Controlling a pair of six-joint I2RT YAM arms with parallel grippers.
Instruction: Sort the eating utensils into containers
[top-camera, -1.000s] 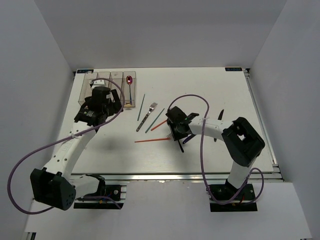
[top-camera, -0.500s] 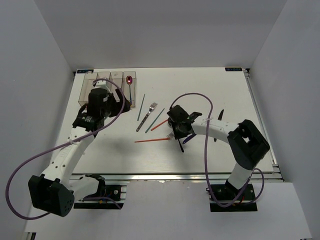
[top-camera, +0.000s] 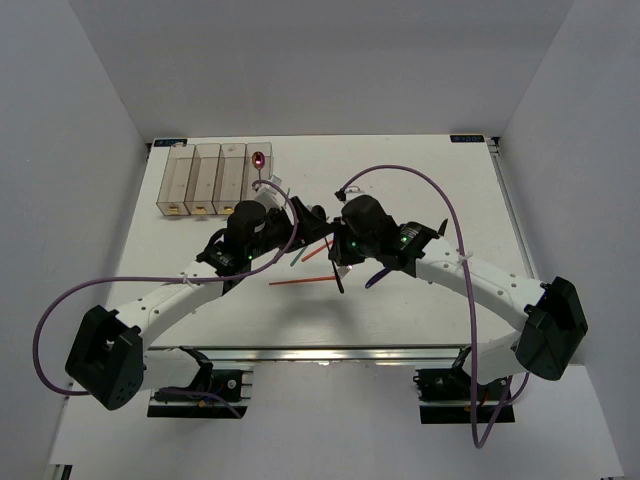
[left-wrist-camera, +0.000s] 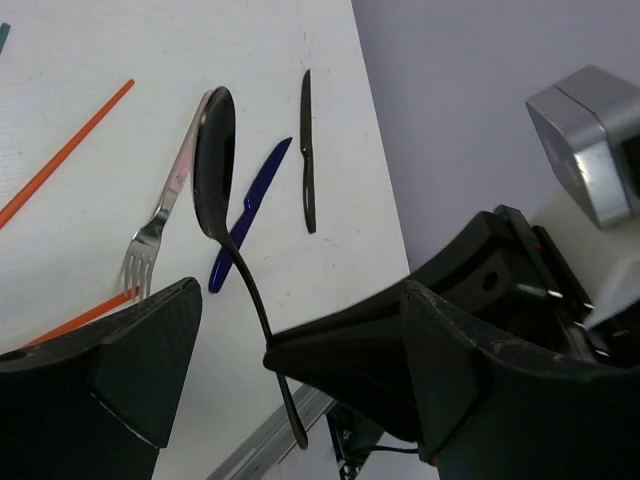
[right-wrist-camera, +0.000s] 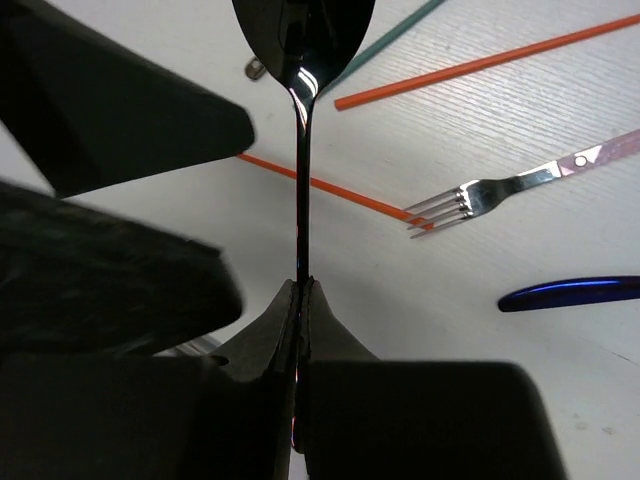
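Observation:
My right gripper (right-wrist-camera: 300, 290) is shut on the handle of a black spoon (right-wrist-camera: 300, 30) and holds it off the table, bowl pointing away from the wrist. My left gripper (left-wrist-camera: 300, 300) is open, one finger on each side of the same spoon (left-wrist-camera: 215, 150), apart from it. From above, the two grippers meet mid-table, the left (top-camera: 305, 225) just beyond the right (top-camera: 340, 262). The clear containers (top-camera: 205, 180) stand in a row at the far left. A pink spoon (top-camera: 259, 160) lies in the rightmost one.
On the table under the grippers lie a silver fork (right-wrist-camera: 500, 185), a blue knife (right-wrist-camera: 570, 292), two orange chopsticks (right-wrist-camera: 470, 68) (right-wrist-camera: 340, 195) and a green chopstick (right-wrist-camera: 390, 35). A black knife (left-wrist-camera: 308, 150) lies beyond the blue one. The table's metal front rail (top-camera: 350, 352) runs close by.
The right gripper shut on the black spoon, lifted it and moved left. The left arm swung from the containers to the middle of the table, its fingers now on either side of the spoon.

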